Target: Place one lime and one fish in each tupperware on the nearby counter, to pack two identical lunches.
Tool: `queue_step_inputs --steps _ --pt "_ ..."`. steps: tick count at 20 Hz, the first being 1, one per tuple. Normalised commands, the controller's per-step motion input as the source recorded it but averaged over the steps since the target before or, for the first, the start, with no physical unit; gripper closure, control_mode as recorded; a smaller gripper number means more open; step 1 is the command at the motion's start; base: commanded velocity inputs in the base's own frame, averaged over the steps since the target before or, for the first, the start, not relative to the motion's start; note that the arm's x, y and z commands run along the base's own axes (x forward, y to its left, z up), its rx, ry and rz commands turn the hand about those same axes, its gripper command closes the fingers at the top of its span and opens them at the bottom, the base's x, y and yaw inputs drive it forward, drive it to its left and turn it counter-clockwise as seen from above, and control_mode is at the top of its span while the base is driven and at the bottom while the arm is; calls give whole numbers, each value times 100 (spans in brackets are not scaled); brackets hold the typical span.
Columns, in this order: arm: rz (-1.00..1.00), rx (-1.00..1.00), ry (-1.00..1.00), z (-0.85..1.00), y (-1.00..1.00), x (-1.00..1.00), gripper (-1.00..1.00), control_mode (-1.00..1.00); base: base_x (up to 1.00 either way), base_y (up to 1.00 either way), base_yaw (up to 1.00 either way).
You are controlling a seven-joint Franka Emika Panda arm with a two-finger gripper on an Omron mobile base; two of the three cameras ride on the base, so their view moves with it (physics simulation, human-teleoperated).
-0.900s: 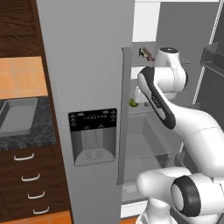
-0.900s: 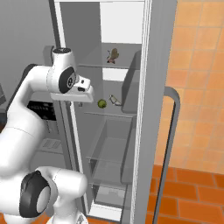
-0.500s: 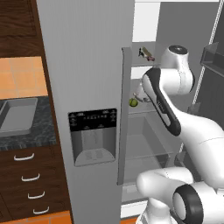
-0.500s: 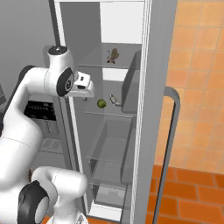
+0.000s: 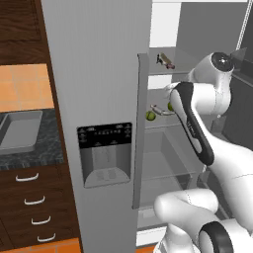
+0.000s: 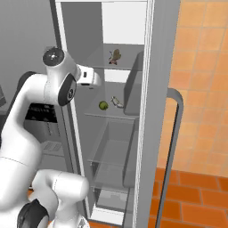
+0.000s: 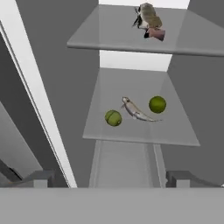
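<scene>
Limes and fish are all in the open fridge: on the middle glass shelf [image 7: 175, 139] the nearer lime [image 7: 113, 117] sits front-left, a slim fish [image 7: 136, 110] lies just beside it, and the second lime [image 7: 157, 104] is right of the fish, a bit farther back. The gripper [image 6: 97, 80] hangs in the doorway above that shelf, not touching anything, fingers spread wide. Farther up, another fish [image 7: 148, 20] rests on the top shelf. One tupperware [image 5: 19, 130] sits on the counter [image 5: 47, 148] off to the left.

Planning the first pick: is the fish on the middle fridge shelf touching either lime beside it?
Apart. In the hand view, bare shelf shows between the fish and the left lime, and between it and the right lime.
</scene>
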Motion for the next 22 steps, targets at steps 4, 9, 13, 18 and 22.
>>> queue_step_inputs --steps 4,9,13,18,22 --pt "-1 0 -15 60 -33 3 -100 -100 0 0 0" --pt "-1 0 -16 58 -26 4 -100 -100 0 0 0" --pt "-8 0 0 14 -36 33 -100 -100 0 0 0" --pt "-2 5 -1 38 -20 50 -100 -100 0 0 0" --pt "-3 5 0 27 0 85 -100 -100 0 0 0"
